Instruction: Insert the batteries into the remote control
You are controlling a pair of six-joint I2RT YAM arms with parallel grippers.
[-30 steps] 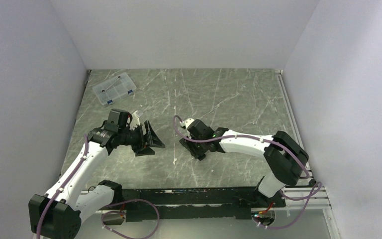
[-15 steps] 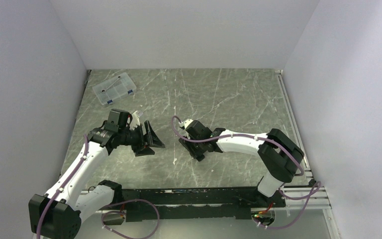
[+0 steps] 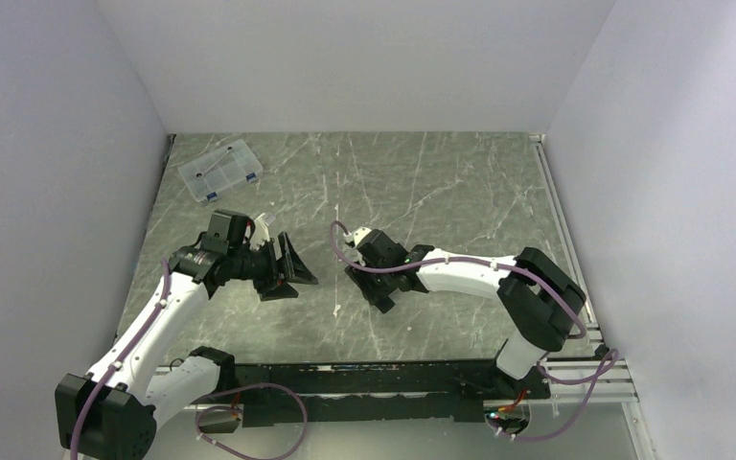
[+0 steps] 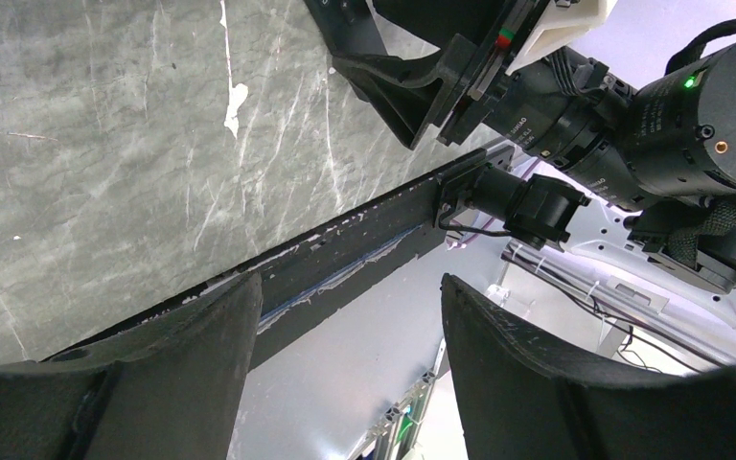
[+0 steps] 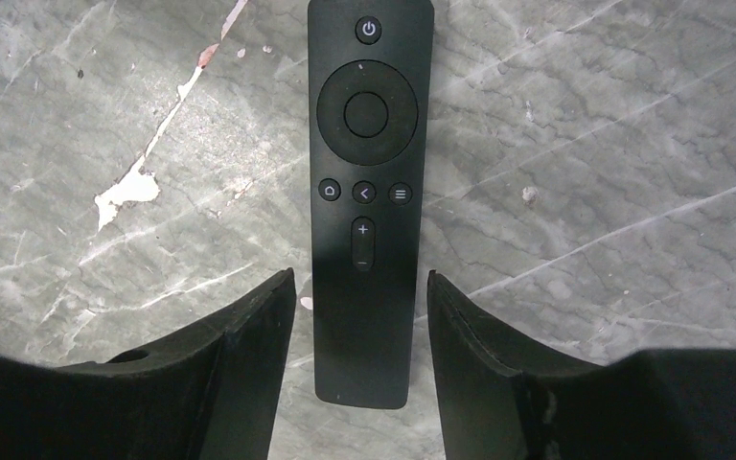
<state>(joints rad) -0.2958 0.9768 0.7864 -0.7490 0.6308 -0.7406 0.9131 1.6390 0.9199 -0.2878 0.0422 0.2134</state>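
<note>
Table (image 5: 585, 144), remote control (image 5: 362, 192) lengthwise within right gripper (image 5: 359, 280), power end outward, seemingly ungripped

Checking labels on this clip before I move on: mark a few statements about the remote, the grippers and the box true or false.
1. The remote control lies buttons-up on the table. True.
2. The right gripper is clamped on the remote. False: it is open and straddles the remote, with a gap on each side.
3. The left gripper holds a battery. False: it is open, with nothing between its jaws.
4. The clear box sits near the table's far left corner. True.
</note>
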